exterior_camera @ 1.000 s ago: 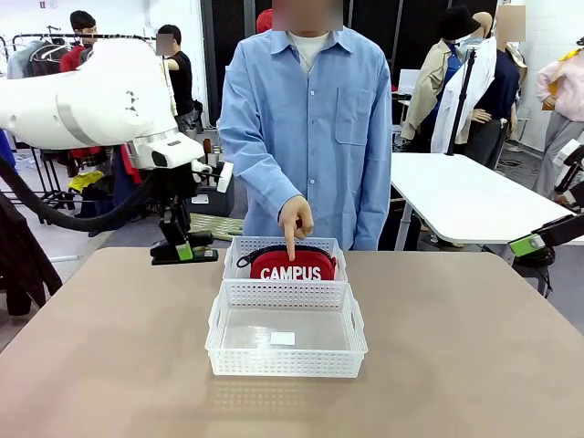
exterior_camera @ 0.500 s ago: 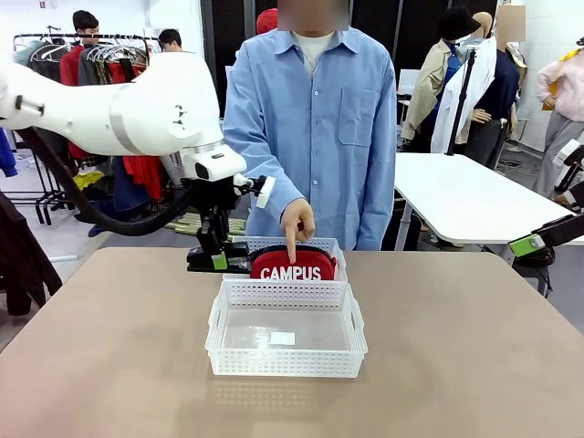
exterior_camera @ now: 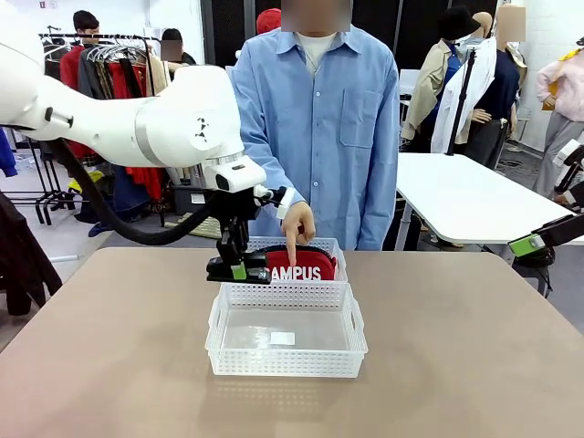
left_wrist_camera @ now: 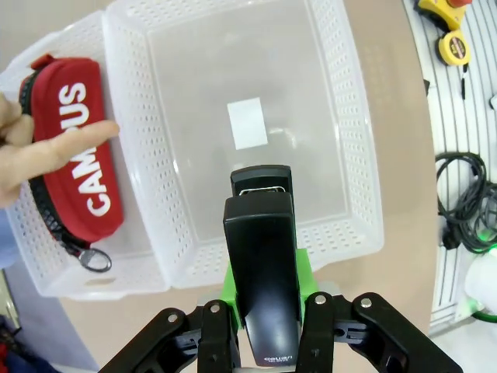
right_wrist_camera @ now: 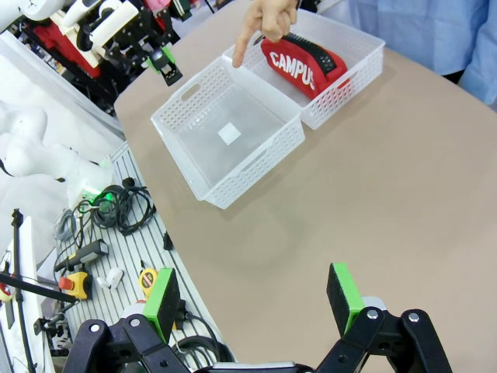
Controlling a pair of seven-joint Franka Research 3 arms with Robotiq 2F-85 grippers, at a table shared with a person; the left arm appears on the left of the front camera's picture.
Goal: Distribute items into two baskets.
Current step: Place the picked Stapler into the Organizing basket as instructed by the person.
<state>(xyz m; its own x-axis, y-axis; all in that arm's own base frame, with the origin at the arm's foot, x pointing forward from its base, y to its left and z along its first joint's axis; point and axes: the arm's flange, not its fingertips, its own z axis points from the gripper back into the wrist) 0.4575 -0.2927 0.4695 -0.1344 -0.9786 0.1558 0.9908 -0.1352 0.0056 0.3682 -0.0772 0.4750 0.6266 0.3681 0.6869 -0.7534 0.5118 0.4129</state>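
Observation:
A black stapler (left_wrist_camera: 260, 264) is clamped between the green pads of my left gripper (left_wrist_camera: 264, 289), which is shut on it. In the front view that gripper (exterior_camera: 239, 271) hangs over the left rear corner of the near, larger white basket (exterior_camera: 285, 363), which holds only a white label. The far basket (exterior_camera: 330, 246) holds the red "CAMPUS" pouch (exterior_camera: 306, 266), and the person's forefinger (exterior_camera: 292, 248) points at it from above. The left wrist view shows the pouch (left_wrist_camera: 78, 155) at the left. My right gripper (right_wrist_camera: 252, 299) stands open over the table's right side, far from both baskets (right_wrist_camera: 256, 159).
The person in a blue shirt (exterior_camera: 310, 119) stands at the far edge behind the baskets. Beside the table lie cables (right_wrist_camera: 116, 206) and a yellow tape measure (left_wrist_camera: 454, 48). A white table (exterior_camera: 456, 192) stands at the back right. The tabletop (exterior_camera: 474, 365) is bare around the baskets.
My left arm has carried the stapler rightward from the table's far left to the near basket's left rear corner. The person's finger stays pointing above the pouch. The right gripper has not moved.

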